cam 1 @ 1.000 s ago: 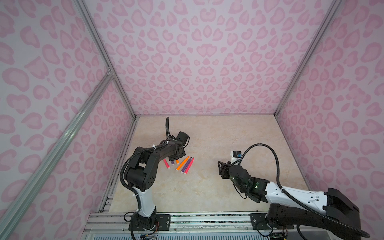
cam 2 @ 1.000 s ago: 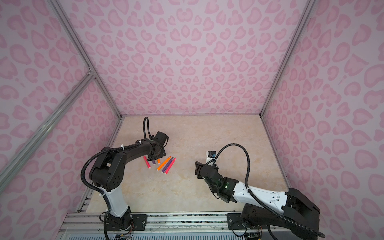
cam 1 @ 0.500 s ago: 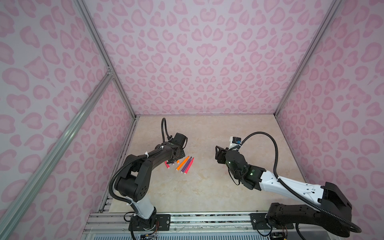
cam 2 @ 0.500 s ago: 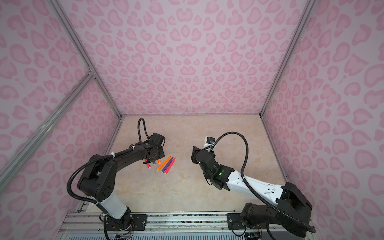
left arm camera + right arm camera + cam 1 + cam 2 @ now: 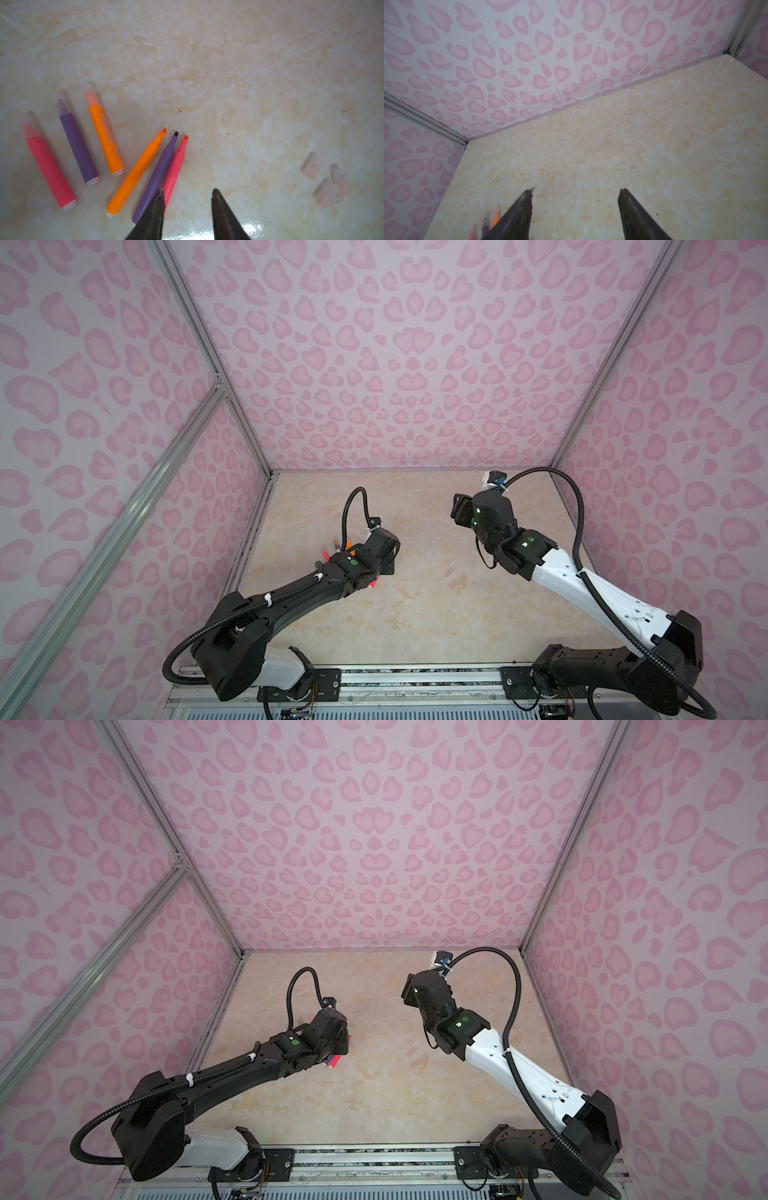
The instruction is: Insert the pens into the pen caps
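In the left wrist view three pens lie capped side by side: pink (image 5: 48, 166), purple (image 5: 78, 143) and orange (image 5: 105, 137). Beside them three pens lie uncapped with bare tips: orange (image 5: 137, 174), purple (image 5: 158, 176) and pink (image 5: 174, 166). Three loose clear pen caps (image 5: 326, 193) lie apart from the pens on the beige table. My left gripper (image 5: 188, 190) hovers open and empty, one finger over the uncapped purple and pink pens. My right gripper (image 5: 576, 190) is open and empty, raised above bare table (image 5: 457, 510).
Pink patterned walls enclose the beige table (image 5: 415, 614) on three sides. In both top views my left arm (image 5: 357, 568) covers most of the pens (image 5: 334, 1061). Faint pinkish caps (image 5: 455, 578) lie between the two arms.
My left gripper has opened wider and drawn back a little from the pens. My right arm has risen and swung toward the back wall, opening slightly.
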Tool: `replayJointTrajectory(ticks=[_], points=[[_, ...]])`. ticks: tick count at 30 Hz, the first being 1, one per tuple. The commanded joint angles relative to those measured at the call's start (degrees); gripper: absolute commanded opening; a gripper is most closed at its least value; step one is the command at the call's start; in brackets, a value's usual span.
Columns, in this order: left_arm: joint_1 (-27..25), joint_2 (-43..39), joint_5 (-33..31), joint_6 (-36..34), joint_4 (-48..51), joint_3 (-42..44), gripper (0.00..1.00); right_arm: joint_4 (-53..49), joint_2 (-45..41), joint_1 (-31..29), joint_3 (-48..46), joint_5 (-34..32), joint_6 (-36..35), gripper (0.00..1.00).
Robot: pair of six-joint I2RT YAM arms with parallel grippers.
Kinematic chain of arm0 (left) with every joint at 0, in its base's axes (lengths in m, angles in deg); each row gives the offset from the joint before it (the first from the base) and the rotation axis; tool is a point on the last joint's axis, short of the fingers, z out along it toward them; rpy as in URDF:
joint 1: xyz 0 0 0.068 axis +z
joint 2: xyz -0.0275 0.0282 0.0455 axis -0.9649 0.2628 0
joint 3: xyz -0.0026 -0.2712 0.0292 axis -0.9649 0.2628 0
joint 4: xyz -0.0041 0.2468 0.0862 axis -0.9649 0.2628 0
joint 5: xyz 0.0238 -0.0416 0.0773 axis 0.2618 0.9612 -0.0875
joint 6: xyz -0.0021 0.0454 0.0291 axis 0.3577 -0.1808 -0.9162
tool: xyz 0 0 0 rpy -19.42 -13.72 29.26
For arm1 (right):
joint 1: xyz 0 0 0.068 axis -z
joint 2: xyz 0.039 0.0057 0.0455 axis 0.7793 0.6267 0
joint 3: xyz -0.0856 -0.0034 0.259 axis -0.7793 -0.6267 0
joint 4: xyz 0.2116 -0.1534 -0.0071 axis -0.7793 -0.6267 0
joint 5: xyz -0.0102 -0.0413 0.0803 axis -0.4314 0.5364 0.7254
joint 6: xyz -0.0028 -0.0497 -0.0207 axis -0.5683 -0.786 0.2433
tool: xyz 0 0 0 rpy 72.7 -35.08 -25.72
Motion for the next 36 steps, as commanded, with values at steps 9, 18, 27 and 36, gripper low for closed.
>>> replayJointTrajectory(ticks=[9, 18, 27, 36], points=[[-0.1, 9.3, -0.7, -5.2, 2.7, -2.1, 0.41, 2.8, -8.7, 1.5, -18.6, 5.2, 1.0, 0.7], [2.0, 15.7, 5.4, -6.2, 3.3, -5.2, 0.4, -2.3, -9.7, 2.8, -19.3, 7.4, 0.8, 0.7], [2.9, 18.7, 9.4, -6.6, 3.6, -7.0, 0.37, -2.8, -10.6, 2.8, -18.1, 8.8, -1.9, 0.71], [2.9, 22.9, 12.8, -6.7, 4.1, -9.5, 0.25, -2.2, -9.7, 3.0, -16.4, 9.5, -3.5, 0.72]])
